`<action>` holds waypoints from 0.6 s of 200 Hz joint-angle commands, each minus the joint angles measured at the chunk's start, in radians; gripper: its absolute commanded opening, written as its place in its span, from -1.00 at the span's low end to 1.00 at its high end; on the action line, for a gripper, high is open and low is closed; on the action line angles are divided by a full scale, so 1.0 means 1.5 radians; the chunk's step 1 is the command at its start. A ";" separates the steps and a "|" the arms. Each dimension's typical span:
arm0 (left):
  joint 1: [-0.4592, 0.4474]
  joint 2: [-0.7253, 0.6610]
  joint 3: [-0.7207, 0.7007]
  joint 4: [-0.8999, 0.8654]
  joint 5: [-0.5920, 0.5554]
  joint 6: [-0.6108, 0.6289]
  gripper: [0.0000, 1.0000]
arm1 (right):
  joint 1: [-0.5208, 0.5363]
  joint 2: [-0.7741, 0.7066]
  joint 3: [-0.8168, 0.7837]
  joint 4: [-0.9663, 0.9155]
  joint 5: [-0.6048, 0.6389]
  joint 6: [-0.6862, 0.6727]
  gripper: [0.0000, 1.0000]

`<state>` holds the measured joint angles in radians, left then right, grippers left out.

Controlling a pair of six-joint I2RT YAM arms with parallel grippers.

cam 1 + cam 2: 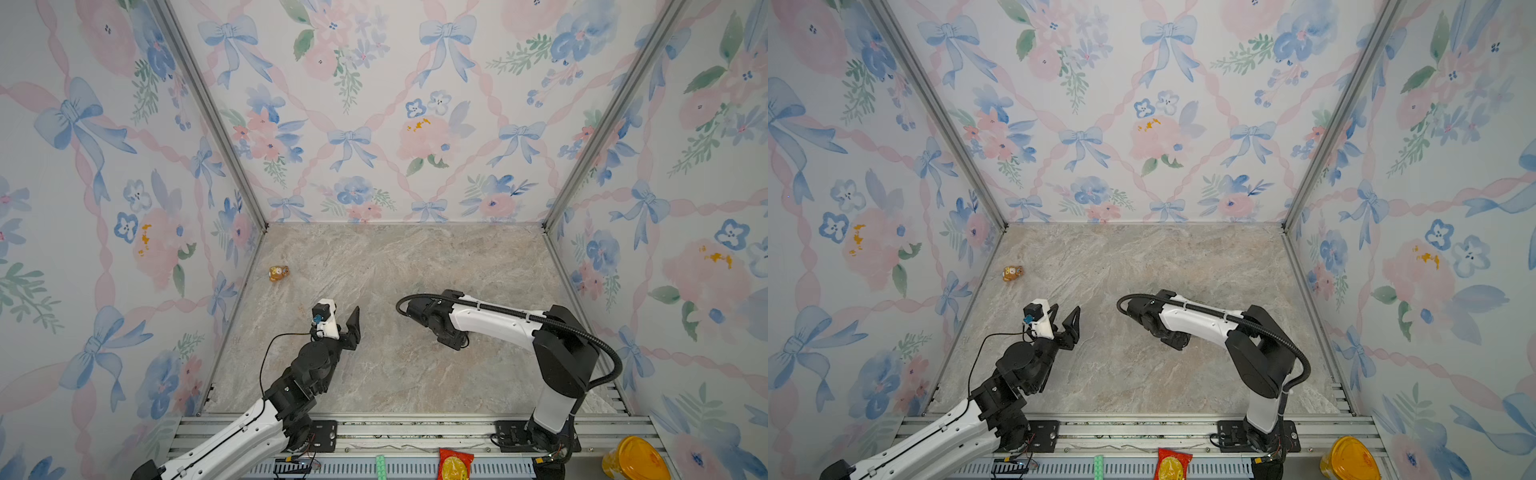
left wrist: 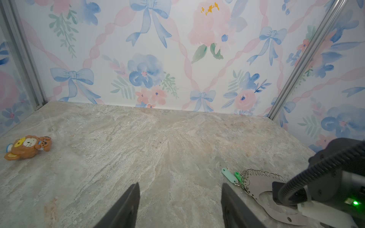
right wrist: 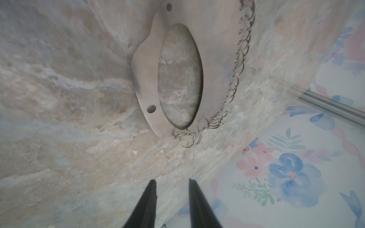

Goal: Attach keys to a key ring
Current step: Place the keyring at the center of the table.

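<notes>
soft even light, blurred wrist edges

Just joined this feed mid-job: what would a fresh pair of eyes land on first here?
Loud blue-and-pink floral wallpaper covers all three walls, and an orange-brown bear lies alone near the left wall on the marble-look table. In the left wrist view, the grey key ring lies flat, partly under the right arm, with mint and green keys at its fringe. The left tool and right tool stand open, empty.
</notes>
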<state>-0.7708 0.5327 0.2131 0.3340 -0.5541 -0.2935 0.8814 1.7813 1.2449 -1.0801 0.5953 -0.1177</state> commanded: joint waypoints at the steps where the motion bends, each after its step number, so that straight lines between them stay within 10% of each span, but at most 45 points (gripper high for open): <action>1: 0.007 0.001 -0.005 0.014 -0.008 -0.006 0.32 | -0.019 -0.061 -0.016 -0.020 -0.017 0.028 -0.31; 47: 0.019 0.099 0.026 0.044 -0.082 0.004 0.43 | -0.115 -0.267 -0.064 0.168 -0.092 0.013 -0.03; 84: 0.032 0.234 0.044 0.112 -0.289 0.037 0.83 | -0.235 -0.458 -0.252 0.502 -0.195 0.002 1.00; 120: 0.092 0.361 0.036 0.245 -0.292 0.149 0.96 | -0.382 -0.476 -0.396 0.680 -0.181 0.048 0.94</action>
<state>-0.6884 0.9855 0.2535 0.5350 -0.9188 -0.1986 0.4252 1.0298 0.7441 -0.3328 0.3508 -0.1024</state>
